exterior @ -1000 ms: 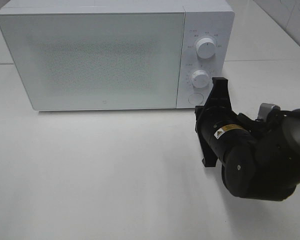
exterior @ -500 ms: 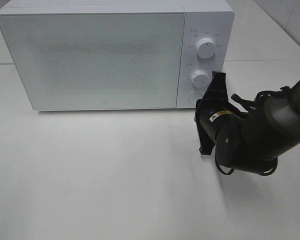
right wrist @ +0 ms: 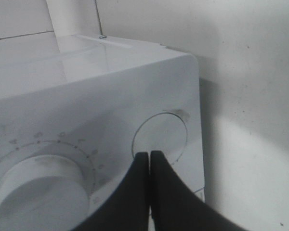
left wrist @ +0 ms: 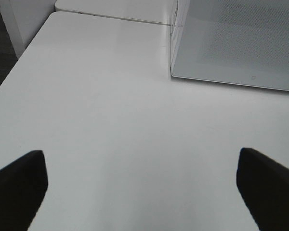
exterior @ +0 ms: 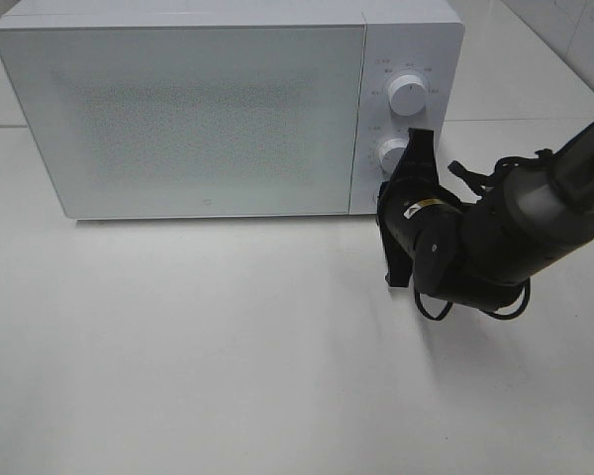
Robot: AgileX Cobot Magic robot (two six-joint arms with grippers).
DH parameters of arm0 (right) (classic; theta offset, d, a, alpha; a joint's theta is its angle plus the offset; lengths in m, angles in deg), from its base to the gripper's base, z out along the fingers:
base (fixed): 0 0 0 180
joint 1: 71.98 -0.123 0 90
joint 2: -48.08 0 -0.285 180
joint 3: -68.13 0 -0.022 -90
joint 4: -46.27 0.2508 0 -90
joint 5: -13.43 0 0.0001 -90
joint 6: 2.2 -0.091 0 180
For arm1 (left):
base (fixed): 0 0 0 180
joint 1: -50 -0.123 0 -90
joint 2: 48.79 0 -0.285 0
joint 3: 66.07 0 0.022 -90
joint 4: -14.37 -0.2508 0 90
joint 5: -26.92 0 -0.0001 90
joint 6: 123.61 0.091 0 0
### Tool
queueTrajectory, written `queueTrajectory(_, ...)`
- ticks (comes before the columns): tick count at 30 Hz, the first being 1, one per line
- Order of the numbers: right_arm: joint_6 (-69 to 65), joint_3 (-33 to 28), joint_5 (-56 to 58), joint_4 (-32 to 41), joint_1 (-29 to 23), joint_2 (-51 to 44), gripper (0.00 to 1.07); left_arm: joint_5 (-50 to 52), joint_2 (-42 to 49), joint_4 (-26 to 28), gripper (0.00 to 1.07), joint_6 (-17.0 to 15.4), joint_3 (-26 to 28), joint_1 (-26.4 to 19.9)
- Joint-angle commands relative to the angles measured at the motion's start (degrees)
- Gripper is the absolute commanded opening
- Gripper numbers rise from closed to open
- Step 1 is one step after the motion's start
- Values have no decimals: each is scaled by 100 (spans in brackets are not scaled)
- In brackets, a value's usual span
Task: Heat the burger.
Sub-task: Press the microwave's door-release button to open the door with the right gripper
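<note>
White table (exterior: pixel 178 346), microwave (exterior: pixel 178 109) shut, burger unseen; likely soft, so grip bun sides lightly. Tips of right gripper (right wrist: pixel 149 161) clenched at round button (right wrist: pixel 166 127); left gripper (left wrist: pixel 142 173) released.

White microwave (exterior: pixel 416 30) ahead of the black right gripper (right wrist: pixel 149 156), door (exterior: pixel 198 119) finely speckled grey beyond it, white knob (right wrist: pixel 38 195) beside it ringed by faint grey numerals (right wrist: pixel 38 141), small yellow-and-white label (exterior: pixel 413 210) on the black arm (exterior: pixel 515 233) behind it, plain white table (exterior: pixel 178 346) beneath.

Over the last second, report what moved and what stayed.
The right gripper, shut, moved forward toward the microwave until it reached the round button under the dials. It grasped nothing. The microwave's door stayed closed, and the microwave did not shift.
</note>
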Motion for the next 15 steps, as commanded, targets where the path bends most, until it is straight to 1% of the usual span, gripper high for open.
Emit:
queueTrajectory(1,92,132,63,-11,34,69,0,57,86,0,100,11,-6,-17)
queueTrajectory(7,126,327,92,246,46,304,0,57,86,0,100,11,-6,-17)
queueTrajectory(15,292,407,92,183,229,304,0,57,86,0,100,11,-6,-17)
